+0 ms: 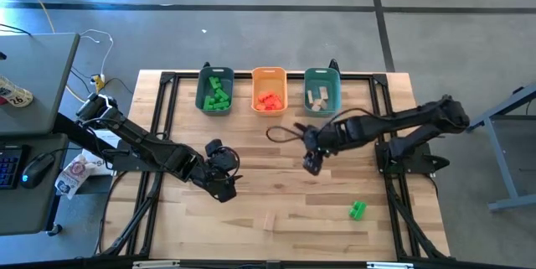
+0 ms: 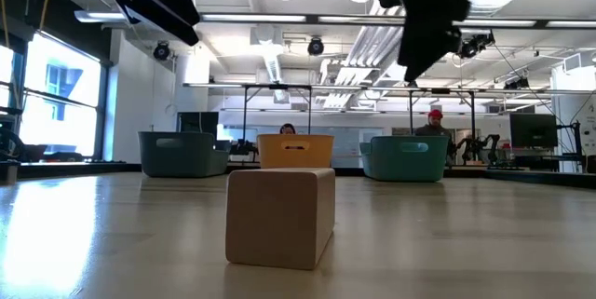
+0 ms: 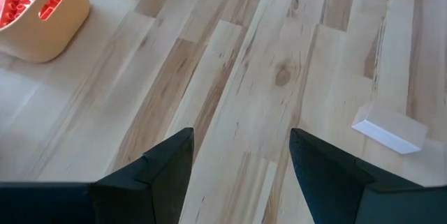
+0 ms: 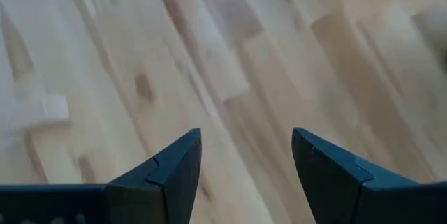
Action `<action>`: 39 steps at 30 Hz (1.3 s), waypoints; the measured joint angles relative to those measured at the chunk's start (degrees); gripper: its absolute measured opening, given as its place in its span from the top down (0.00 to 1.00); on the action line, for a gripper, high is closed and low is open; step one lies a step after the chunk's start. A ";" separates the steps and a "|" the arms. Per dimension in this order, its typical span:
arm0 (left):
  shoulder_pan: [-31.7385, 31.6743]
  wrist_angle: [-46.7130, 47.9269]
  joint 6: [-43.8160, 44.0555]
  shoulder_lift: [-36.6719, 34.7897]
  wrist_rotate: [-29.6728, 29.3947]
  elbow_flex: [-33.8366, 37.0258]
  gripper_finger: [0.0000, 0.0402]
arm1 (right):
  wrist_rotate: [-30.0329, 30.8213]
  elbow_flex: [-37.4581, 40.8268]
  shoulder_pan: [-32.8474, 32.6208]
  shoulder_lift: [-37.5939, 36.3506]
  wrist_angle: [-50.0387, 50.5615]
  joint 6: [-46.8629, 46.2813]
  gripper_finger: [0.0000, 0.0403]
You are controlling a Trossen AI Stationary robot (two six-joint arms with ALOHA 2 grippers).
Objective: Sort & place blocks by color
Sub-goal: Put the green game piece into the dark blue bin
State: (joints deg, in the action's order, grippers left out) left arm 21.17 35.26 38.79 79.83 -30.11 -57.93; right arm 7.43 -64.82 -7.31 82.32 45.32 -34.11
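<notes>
From above, the left gripper [image 1: 219, 183] is hovering with its fingers spread and empty over the bare wooden table [image 1: 285, 227], while the right gripper [image 1: 312, 162] is hanging spread and empty nearer the three bins. Two blocks are lying unsorted: a pale tan wooden block [image 1: 269, 220] near the front edge and a bright green toy block [image 1: 358, 210] to the right. The tan block is blending into the tabletop, so a descent could be aimed off it.

From table height, the tan block [image 2: 280, 216] is standing close to the camera, with the orange plastic bin [image 2: 295, 150] far behind between two teal bins; a drop could land in the wrong bin.

The left wrist is seeing the tan block [image 3: 388, 128] off to one side of its spread fingers [image 3: 157, 172], so a straight closing would be missing it.

The right wrist is showing bare boards and, at the left edge, the tan block beyond its open fingers [image 4: 171, 172].
</notes>
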 joint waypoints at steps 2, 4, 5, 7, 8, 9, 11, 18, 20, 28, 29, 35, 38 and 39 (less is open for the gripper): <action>0.00 0.01 0.00 0.00 0.00 0.00 0.44 | 0.01 0.00 -2.02 0.00 1.85 -0.72 0.48; 0.00 0.01 0.00 0.00 0.00 0.00 0.44 | -0.09 0.00 -4.21 0.00 3.06 -1.67 0.48; 0.00 0.01 0.00 0.00 0.00 0.00 0.44 | -0.55 0.00 -5.21 0.00 3.90 -2.31 0.48; 0.00 0.01 0.00 0.00 -0.02 0.00 0.44 | -1.82 0.00 -7.16 0.00 5.21 -4.73 0.48; 0.00 0.01 0.00 0.00 -0.02 0.00 0.44 | -2.14 0.00 -8.18 0.00 5.68 -6.08 0.48; 0.00 0.01 0.00 0.00 -0.02 0.00 0.44 | -2.32 0.00 -9.18 0.00 6.25 -7.22 0.48; 0.00 0.01 0.00 0.00 -0.03 0.00 0.44 | -3.19 0.00 -11.28 0.00 7.53 -8.51 0.48; 0.00 0.01 0.00 0.00 -0.07 0.00 0.44 | -8.85 0.00 -17.70 0.02 9.52 -11.05 0.48; 0.00 0.01 0.01 0.00 -0.07 0.00 0.44 | -11.31 0.00 -19.25 0.07 9.51 -11.04 0.48; 0.00 -0.51 0.05 0.00 -0.07 0.00 0.44 | -15.99 0.00 -24.87 0.13 10.42 -11.18 0.48; 0.00 -0.89 0.04 0.00 -0.07 0.00 0.44 | -15.75 0.00 -25.69 0.13 10.99 -10.33 0.48; 0.00 -2.22 0.04 0.00 -0.09 0.00 0.44 | -15.24 0.00 -31.57 0.17 13.13 -3.03 0.48; 0.00 -2.53 0.04 0.00 -0.09 0.00 0.44 | -13.90 0.00 -33.75 0.17 14.39 -1.44 0.48; 0.00 -2.53 0.04 0.00 -0.09 0.00 0.44 | -13.71 0.00 -34.39 0.17 14.75 -0.54 0.48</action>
State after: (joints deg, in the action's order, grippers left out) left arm 21.17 32.73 38.83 79.83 -30.20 -57.93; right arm -6.28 -64.82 -41.70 82.50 60.07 -34.65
